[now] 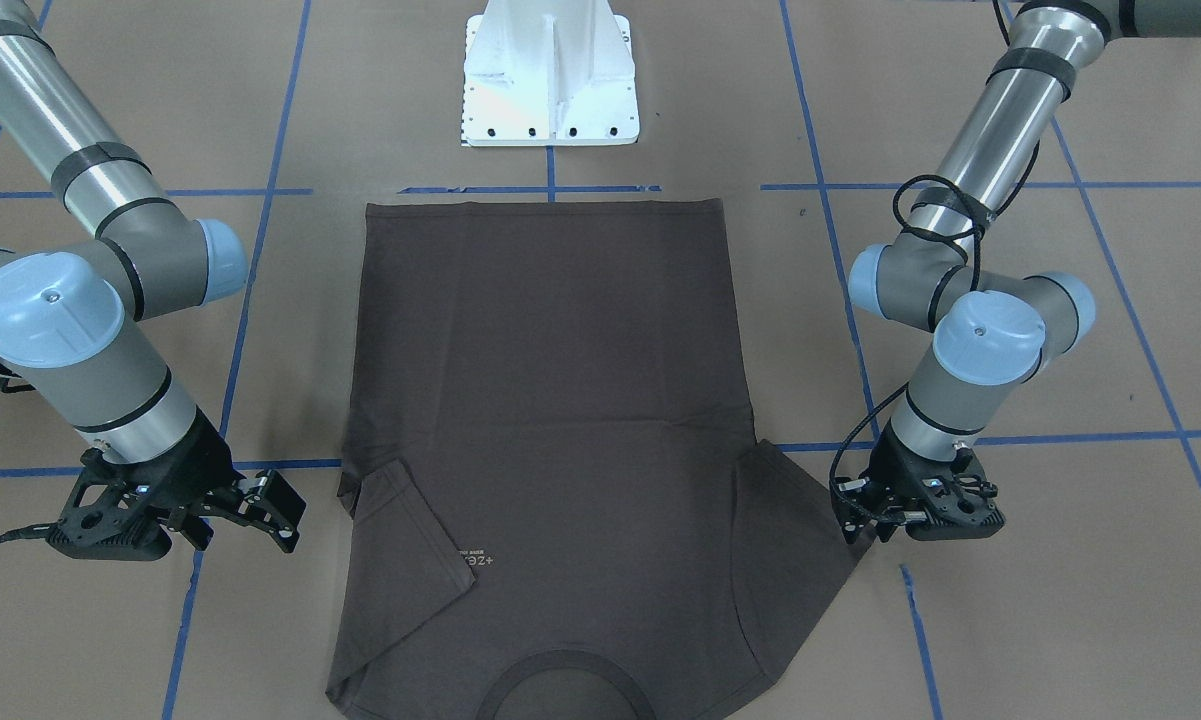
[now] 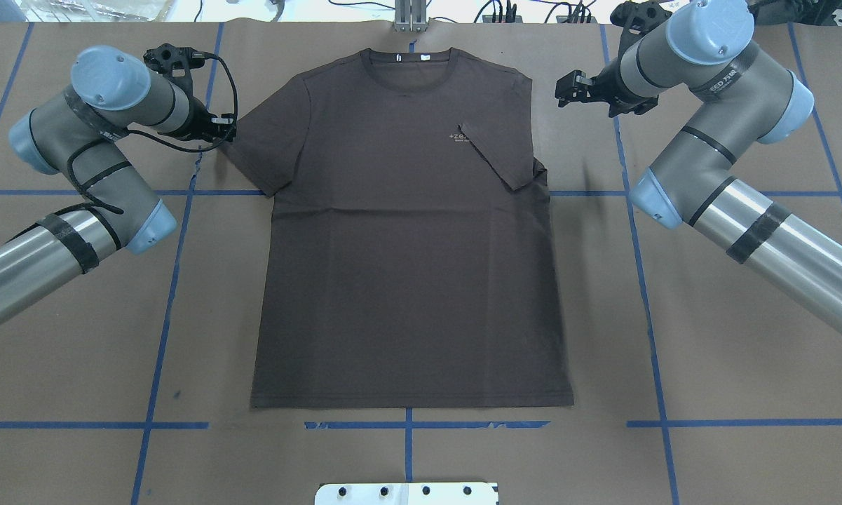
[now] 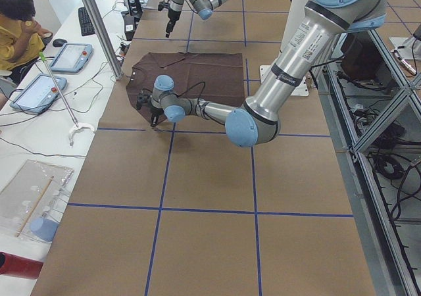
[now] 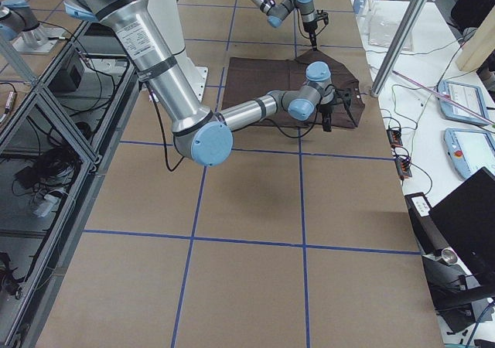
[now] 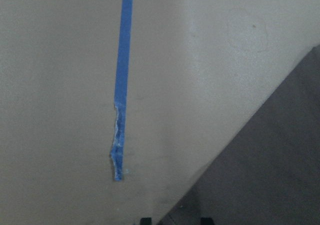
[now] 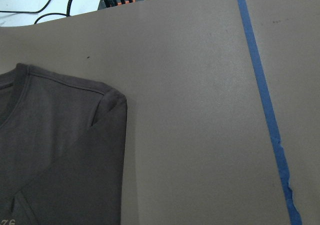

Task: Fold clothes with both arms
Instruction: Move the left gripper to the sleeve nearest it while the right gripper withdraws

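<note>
**left sleeve still out flat, right one already tucked in**

the t-shirt was laid flat in the middle of the surface, long axis running from the collar at the far edge back toward the robot's base. the right-side sleeve was seen already turned in over the chest, so the open question was the left sleeve, which was spread outward with its tip right at the left hand. that hand was much the nearer one; the sleeve ran inward from it toward the shirt body.

the right hand was held clear of the cloth, beside the shoulder, with its fingers spread and nothing in them.

the left hand was not pinching the sleeve edge, just parked at it: its fingers were part open, and the left wrist view showed the fingertips apart at the bottom.
</note>
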